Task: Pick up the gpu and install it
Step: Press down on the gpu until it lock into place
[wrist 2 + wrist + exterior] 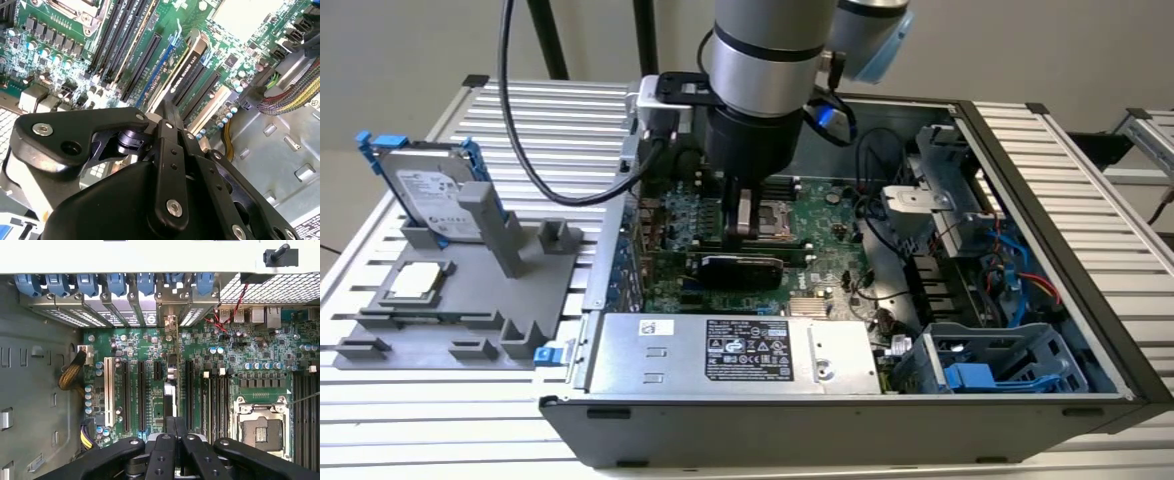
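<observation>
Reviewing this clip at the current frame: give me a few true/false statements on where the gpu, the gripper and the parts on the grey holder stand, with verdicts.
1. The gpu stands on edge over the motherboard inside the computer case. True.
2. The gripper is up beside the hard drive. False: it is down inside the case, its fingers closed on the gpu's top edge.
3. The hard drive stands upright on the grey holder. True.
4. The CPU chip sits in the motherboard socket. False: it lies on the grey holder; the socket is empty.
5. The gpu lies flat on the power supply. False: it stands behind it.
</observation>
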Available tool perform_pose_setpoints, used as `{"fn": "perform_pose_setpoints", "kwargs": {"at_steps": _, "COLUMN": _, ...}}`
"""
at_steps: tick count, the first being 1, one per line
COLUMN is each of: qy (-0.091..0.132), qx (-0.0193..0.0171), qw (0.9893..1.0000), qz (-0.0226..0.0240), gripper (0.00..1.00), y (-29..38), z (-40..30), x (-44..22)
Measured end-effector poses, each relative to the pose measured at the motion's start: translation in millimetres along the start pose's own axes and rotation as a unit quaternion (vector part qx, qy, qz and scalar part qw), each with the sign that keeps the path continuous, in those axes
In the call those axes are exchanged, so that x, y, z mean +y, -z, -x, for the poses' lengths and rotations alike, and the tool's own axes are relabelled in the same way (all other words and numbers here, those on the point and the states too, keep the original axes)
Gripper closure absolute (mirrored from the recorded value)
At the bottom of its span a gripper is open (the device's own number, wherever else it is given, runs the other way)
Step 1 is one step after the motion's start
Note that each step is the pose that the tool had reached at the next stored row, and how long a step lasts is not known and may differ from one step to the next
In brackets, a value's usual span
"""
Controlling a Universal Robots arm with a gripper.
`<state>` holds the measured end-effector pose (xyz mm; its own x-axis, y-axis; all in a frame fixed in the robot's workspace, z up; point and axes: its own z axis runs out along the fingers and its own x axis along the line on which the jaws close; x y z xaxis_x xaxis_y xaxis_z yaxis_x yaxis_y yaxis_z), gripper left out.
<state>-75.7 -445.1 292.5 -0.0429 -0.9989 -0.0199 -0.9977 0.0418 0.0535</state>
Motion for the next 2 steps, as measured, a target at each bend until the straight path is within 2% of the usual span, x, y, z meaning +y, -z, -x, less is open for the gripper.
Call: {"fn": "perform_pose_setpoints", "kwargs": {"at_steps": 2, "qy": 0.000, "qx": -0.0001, "qw": 1.0000, "qz": 0.0000, "gripper": 1.00, "y": 0.5, "z": 0.0, "x": 0.0}}
